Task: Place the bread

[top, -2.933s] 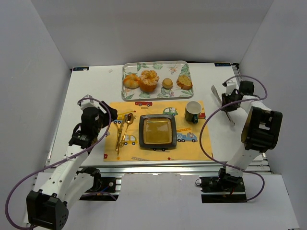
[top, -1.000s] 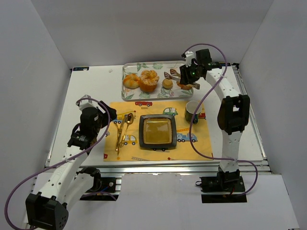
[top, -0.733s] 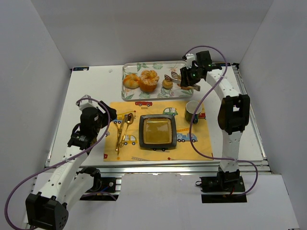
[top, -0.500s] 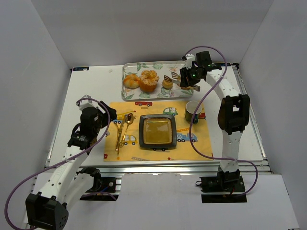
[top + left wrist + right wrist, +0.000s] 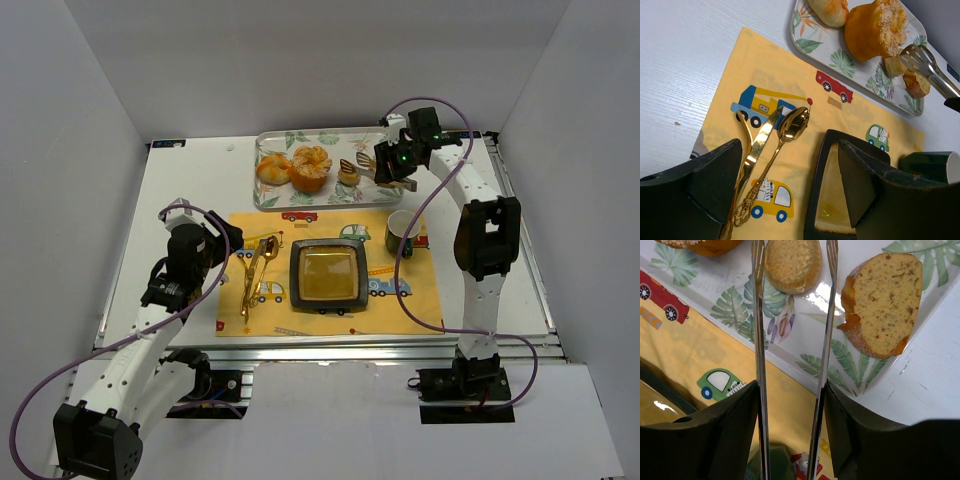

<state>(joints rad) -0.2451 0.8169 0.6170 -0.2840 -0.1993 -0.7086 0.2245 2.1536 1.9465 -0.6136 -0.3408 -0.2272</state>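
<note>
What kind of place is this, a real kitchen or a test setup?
Most likely a lab test cell staged as a meal setting: plain white walls box in the table, two robot arms are bolted at its near edge, and a cartoon placemat and tray of breads serve as props.

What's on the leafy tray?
Four breads on the tray: a bun, a big muffin, a small muffin between the tongs, and a slice. What's beneath them is covered.

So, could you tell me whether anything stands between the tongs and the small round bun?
Nothing visible does. The tongs held by the right pincer straddle the small round bun on the tray, one arm on each side.
</note>
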